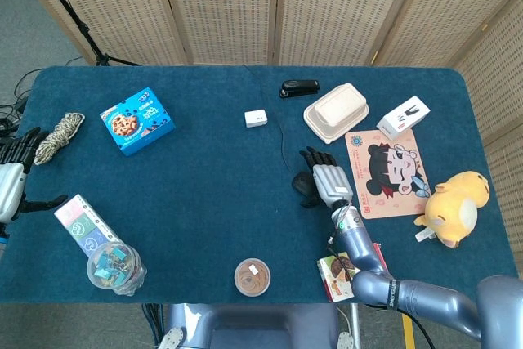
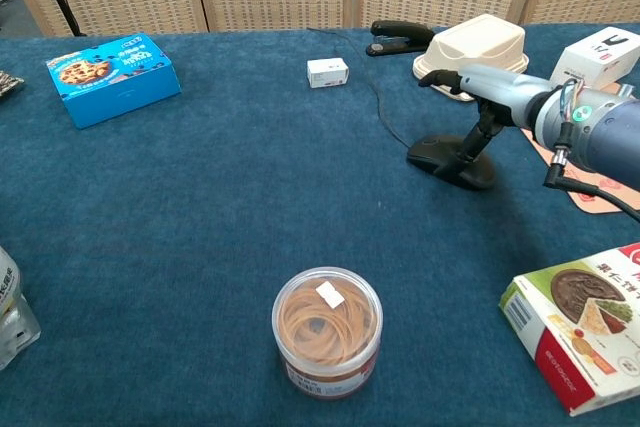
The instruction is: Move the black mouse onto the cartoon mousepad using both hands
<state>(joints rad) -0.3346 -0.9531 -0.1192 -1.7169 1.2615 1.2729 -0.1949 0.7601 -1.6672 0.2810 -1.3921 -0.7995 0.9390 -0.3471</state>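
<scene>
- Left robot hand [image 1: 8, 184]: at the far left edge of the worktop [image 1: 212, 177] in the head view, fingers spread apart, holding nothing.
- Twine bundle [image 1: 51, 136]: just beyond the left robot hand's fingertips.
- Blue cookie box [image 1: 137, 121]: further from the left robot hand, toward the worktop's middle.
- Jar of rubber bands [image 2: 327, 331]: near the front edge, well apart from both hands.
- Black mouse [image 2: 448, 162]: directly under the right robot hand, resting on the worktop; its cable runs back toward the black stapler [image 2: 401, 36].
- Right robot hand [image 1: 328, 179]: over the mouse, palm down, fingers spread; in the chest view a dark fingertip [image 2: 468, 148] reaches down to the mouse's top. It is not gripping the mouse.
- Cartoon mousepad [image 1: 388, 171]: just beside the right robot hand on its outer side, apart from the mouse.
- Beige lidded container [image 1: 336, 111]: beyond the right robot hand.
- Yellow plush toy [image 1: 453, 208]: past the mousepad, near the worktop's right edge.
</scene>
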